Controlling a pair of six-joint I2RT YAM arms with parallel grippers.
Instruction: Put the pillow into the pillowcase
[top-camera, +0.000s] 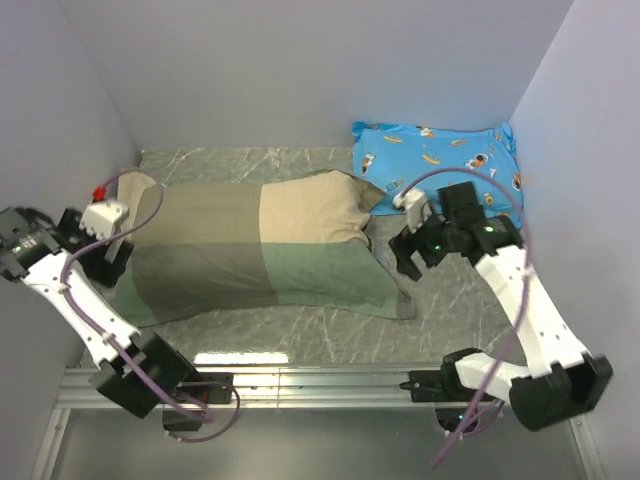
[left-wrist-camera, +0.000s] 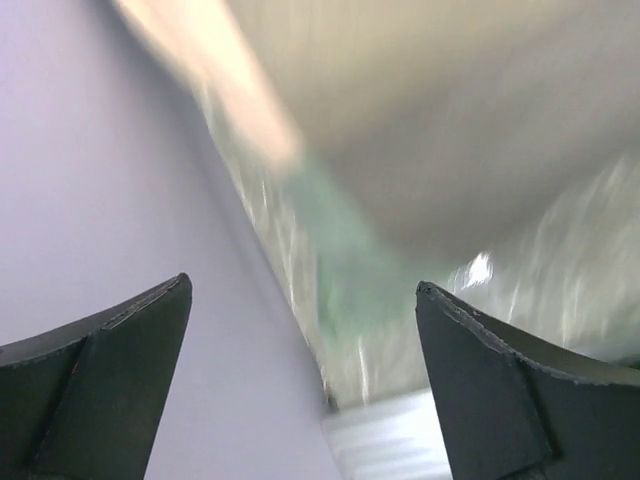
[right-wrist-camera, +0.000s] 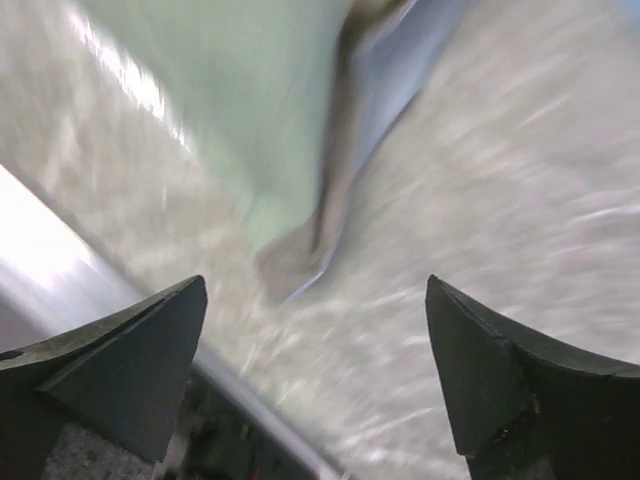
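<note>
The pillowcase (top-camera: 260, 250) lies lengthwise across the middle of the table (top-camera: 300, 335), tan, olive and green blocks facing up. It bulges along most of its length. No bare white pillow shows anywhere, so I judge it to be inside the sleeve already, though the top view cannot confirm how far in it sits. The 3 o'clock end looks less full: the green corner lies flat and limp on the table, and the right wrist view, though blurred, shows that corner with a grey-blue edge beside it. The left gripper (top-camera: 112, 258) sits at the case's 9 o'clock end, just beside the fabric. Its fingers (left-wrist-camera: 100, 390) are spread wide with nothing between them. The right gripper (top-camera: 403, 257) is at the 3 o'clock end, near the dark fold there, and its fingers (right-wrist-camera: 110, 360) are likewise apart and empty. A bright blue cushion (top-camera: 435, 155) rests against the wall at about 1 o'clock from the case and is no part of the job. The step in hand appears to be the finish: stuffing done, ends being tidied. The next move likely calls for the right arm to pinch the slack hem at 3 o'clock and draw it over, while the left steadies the 9 o'clock end.
</note>
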